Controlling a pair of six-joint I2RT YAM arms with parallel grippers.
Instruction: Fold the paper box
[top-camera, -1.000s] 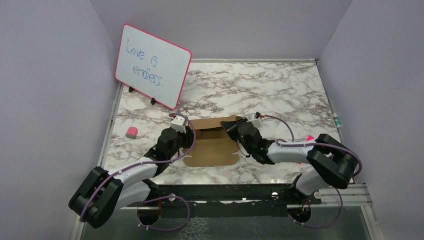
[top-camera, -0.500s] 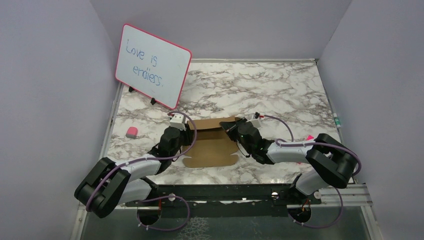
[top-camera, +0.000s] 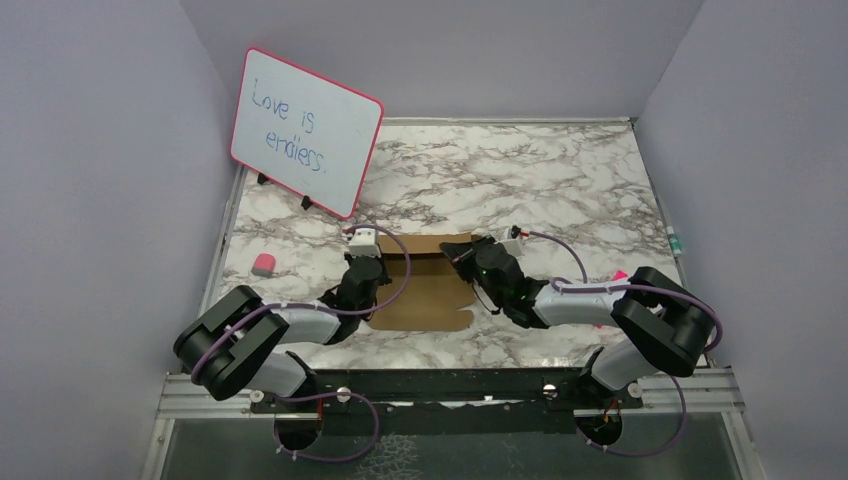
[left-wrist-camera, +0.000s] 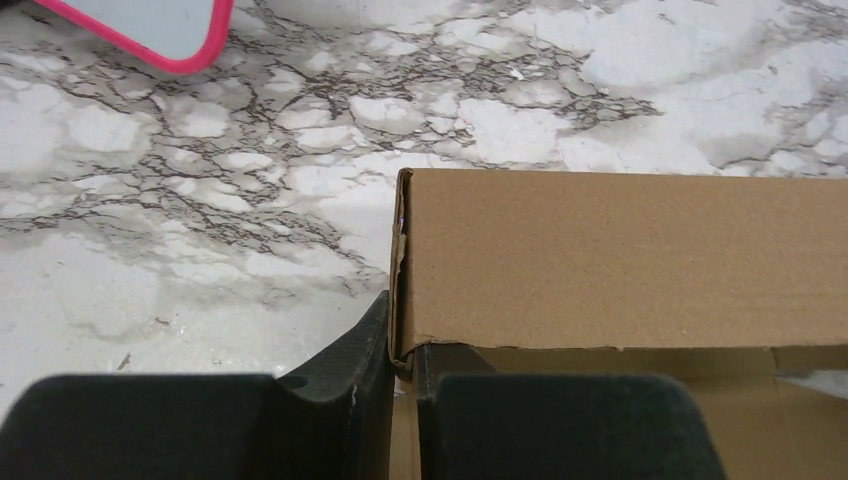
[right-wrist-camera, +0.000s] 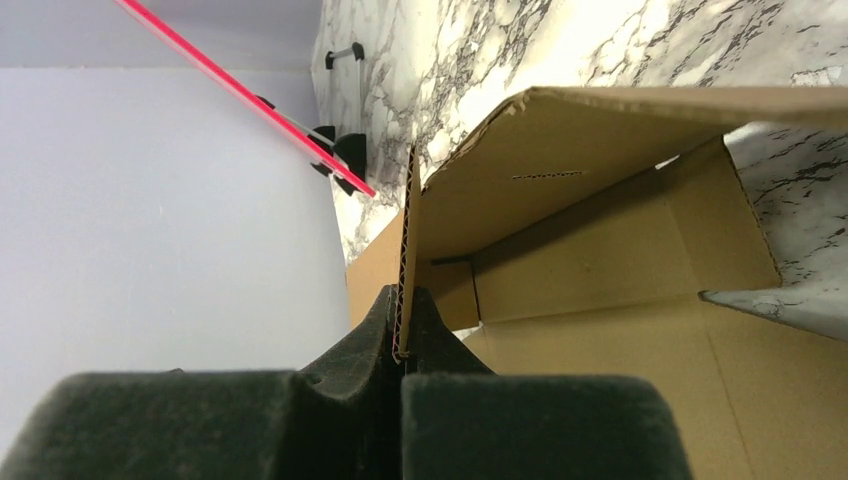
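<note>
The left gripper (left-wrist-camera: 402, 372) pinches the upright left corner of the paper box (left-wrist-camera: 620, 260). The right gripper (right-wrist-camera: 403, 345) clamps its raised right edge.

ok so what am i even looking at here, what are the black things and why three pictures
It is two robot arms bolted to the near edge of a marble-patterned table, the left arm and the right arm. The wide picture comes from a fixed camera above and behind them. The other two come from a small camera on each wrist, so the black shapes at the bottom are that arm's own fingers. Between the arms lies a brown paper box, partly folded. The left gripper pinches one raised cardboard edge, the right gripper another. Also on the table: a pink-framed whiteboard on a stand and a small pink object.
</note>
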